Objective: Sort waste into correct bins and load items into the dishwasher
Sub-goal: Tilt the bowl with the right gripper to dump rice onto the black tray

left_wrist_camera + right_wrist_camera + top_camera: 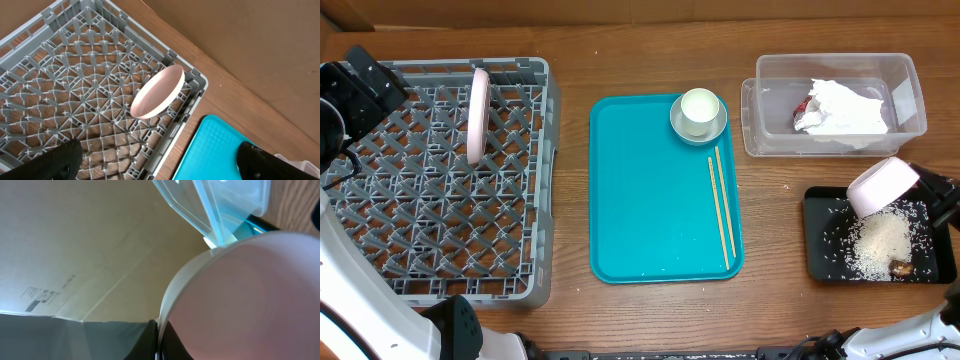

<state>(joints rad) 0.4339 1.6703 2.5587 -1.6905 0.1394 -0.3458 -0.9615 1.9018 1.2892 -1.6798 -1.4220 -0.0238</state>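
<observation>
Overhead: chopsticks (721, 205) on teal tray (640, 200), near cup (699, 108).

Two chopsticks (718, 205), one plate (478, 115), one bowl (882, 185)

Standing on edge in the grey dish rack (440, 230): pale pink plate (478, 113). Lying crumpled in the clear tub (765, 110): white napkin (847, 108), red wrapper (803, 108) touching it. Hanging tilted over the black tray (815, 240): small bowl (882, 185). Lying heaped in that tray: white rice (880, 243), brown scrap (901, 267) at its edge. Sitting in the grey-green saucer (718, 128) on the teal tray (650, 200): white cup (699, 108). Lying side by side nearby: two chopsticks (721, 205).
</observation>
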